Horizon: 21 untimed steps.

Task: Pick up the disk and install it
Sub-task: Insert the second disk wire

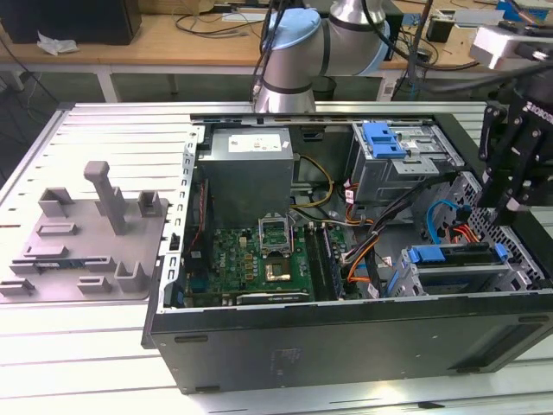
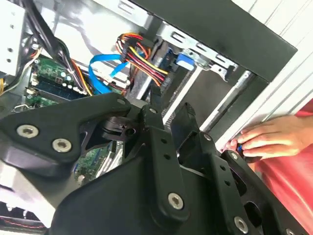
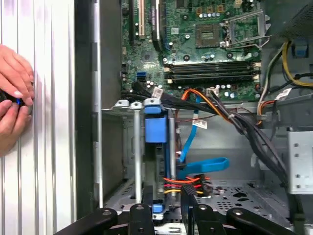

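- Pincer (image 1: 510, 203) hangs over the case's drive-cage corner. Jaws part-open w/ nothing between them; cables show through the gap in the first wrist view.
- Disk (image 1: 451, 270) sits right under the pincer, slotted on edge in the lower cage (image 1: 510, 259) at the case's front corner. Looks seated or nearly so, though can't confirm it's fully home.
- Handling, my guess: rigid, fairly dense for its size, slick metal faces, shock-sensitive. Best hold is across the blue carrier edges, not the label face or connector end.
- Looks: grey-silver slab, blue plastic frame, blue tab on top.
- Blue and orange cables (image 3: 195, 169) run just beside the cage, inside the case.
- Person's hand (image 3: 14, 93) rests on the bench (image 1: 86, 346) just outside the case wall.
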{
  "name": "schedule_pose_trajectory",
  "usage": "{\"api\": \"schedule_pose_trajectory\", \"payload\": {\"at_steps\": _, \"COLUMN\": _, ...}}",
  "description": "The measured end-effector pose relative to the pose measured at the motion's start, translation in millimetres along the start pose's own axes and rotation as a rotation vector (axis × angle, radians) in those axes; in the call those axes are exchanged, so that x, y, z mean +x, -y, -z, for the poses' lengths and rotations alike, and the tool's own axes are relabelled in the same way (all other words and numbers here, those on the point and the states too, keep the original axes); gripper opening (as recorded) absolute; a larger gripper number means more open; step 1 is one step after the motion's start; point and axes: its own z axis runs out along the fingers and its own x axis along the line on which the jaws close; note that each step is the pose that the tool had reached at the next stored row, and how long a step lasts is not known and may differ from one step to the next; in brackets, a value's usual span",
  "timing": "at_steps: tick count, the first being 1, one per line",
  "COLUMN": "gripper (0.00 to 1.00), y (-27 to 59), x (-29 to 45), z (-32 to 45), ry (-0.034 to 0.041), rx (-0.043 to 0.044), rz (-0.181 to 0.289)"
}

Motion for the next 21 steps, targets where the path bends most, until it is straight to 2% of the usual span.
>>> {"api": "schedule_pose_trajectory", "payload": {"at_steps": 1, "gripper": 0.36, "y": -2.3, "x": -17.4, "z": -1.0, "ry": -0.0399, "rx": 0.0010, "rz": -0.002}}
{"api": "schedule_pose_trajectory", "payload": {"at_steps": 2, "gripper": 0.36, "y": -14.9, "x": -17.7, "z": -6.1, "ry": -0.0580, "rx": 0.0016, "rz": -0.003}}
{"api": "schedule_pose_trajectory", "payload": {"at_steps": 3, "gripper": 0.36, "y": -19.9, "x": -18.0, "z": -9.0, "ry": -0.0579, "rx": 0.0009, "rz": -0.007}}
{"api": "schedule_pose_trajectory", "payload": {"at_steps": 4, "gripper": 0.36, "y": -19.9, "x": -18.1, "z": -9.6, "ry": -0.0575, "rx": -0.0004, "rz": -0.013}}
{"api": "schedule_pose_trajectory", "payload": {"at_steps": 5, "gripper": 0.22, "y": -19.8, "x": -18.3, "z": -10.7, "ry": -0.0573, "rx": -0.0016, "rz": -0.020}}
{"api": "schedule_pose_trajectory", "payload": {"at_steps": 6, "gripper": 0.16, "y": -19.2, "x": -18.4, "z": -11.3, "ry": -0.0569, "rx": -0.0027, "rz": -0.025}}
{"api": "schedule_pose_trajectory", "payload": {"at_steps": 10, "gripper": 0.16, "y": -19.1, "x": -18.3, "z": -11.3, "ry": -0.0567, "rx": -0.0027, "rz": -0.025}}
{"api": "schedule_pose_trajectory", "payload": {"at_steps": 12, "gripper": 0.16, "y": -18.9, "x": -15.5, "z": -11.8, "ry": -0.0452, "rx": -0.0032, "rz": -0.025}}
{"api": "schedule_pose_trajectory", "payload": {"at_steps": 13, "gripper": 0.16, "y": -18.8, "x": -11.9, "z": -12.3, "ry": -0.0352, "rx": -0.0035, "rz": -0.024}}
{"api": "schedule_pose_trajectory", "payload": {"at_steps": 14, "gripper": 0.16, "y": -18.7, "x": -9.6, "z": -12.6, "ry": -0.0303, "rx": -0.0038, "rz": -0.024}}
{"api": "schedule_pose_trajectory", "payload": {"at_steps": 15, "gripper": 0.16, "y": -18.6, "x": -5.4, "z": -13.4, "ry": -0.0212, "rx": -0.0041, "rz": -0.024}}
{"api": "schedule_pose_trajectory", "payload": {"at_steps": 17, "gripper": 0.16, "y": -18.4, "x": 0.3, "z": -14.2, "ry": -0.0109, "rx": -0.0045, "rz": -0.023}}
{"api": "schedule_pose_trajectory", "payload": {"at_steps": 18, "gripper": 0.16, "y": -18.2, "x": 3.7, "z": -14.8, "ry": -0.0031, "rx": -0.0047, "rz": -0.023}}
{"api": "schedule_pose_trajectory", "payload": {"at_steps": 21, "gripper": 0.16, "y": -18.1, "x": 9.0, "z": -15.6, "ry": 0.0144, "rx": -0.0039, "rz": -0.022}}
